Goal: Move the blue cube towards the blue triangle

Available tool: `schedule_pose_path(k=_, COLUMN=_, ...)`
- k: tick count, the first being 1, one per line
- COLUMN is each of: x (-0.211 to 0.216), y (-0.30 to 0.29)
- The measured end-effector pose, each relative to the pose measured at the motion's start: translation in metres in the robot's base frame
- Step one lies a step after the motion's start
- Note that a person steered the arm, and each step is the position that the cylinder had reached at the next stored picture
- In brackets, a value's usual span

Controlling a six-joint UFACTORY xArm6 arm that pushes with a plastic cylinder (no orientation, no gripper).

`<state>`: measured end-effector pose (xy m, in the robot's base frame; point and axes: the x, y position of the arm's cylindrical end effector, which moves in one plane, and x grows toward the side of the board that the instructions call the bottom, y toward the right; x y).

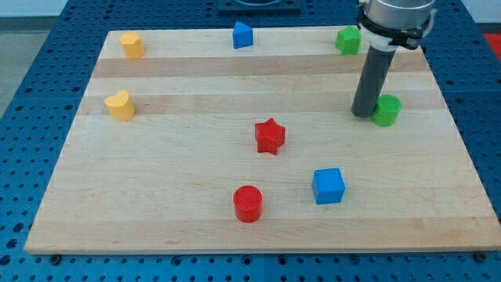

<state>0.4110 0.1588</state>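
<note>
The blue cube point(328, 186) lies on the wooden board point(180, 164) toward the view's bottom, right of centre. The blue triangle point(243, 35) sits at the view's top edge, near the middle. My tip point(363, 113) rests on the board at the view's right, touching or almost touching the left side of a green cylinder point(387, 110). The tip is well above the blue cube in the view and slightly to its right.
A red star point(270, 135) lies at the centre, between cube and triangle. A red cylinder point(248, 204) sits left of the cube. A green block point(348, 39) is at top right. A yellow hexagonal block and a yellow heart-like block point(120, 105) lie at the left.
</note>
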Motion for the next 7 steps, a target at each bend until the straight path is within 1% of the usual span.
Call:
schedule_pose_path(k=3, x=0.000, y=0.000)
schedule_pose_path(k=4, x=0.007, y=0.000)
schedule_pose_path(k=6, x=0.052, y=0.000)
schedule_pose_path(k=7, x=0.097, y=0.000)
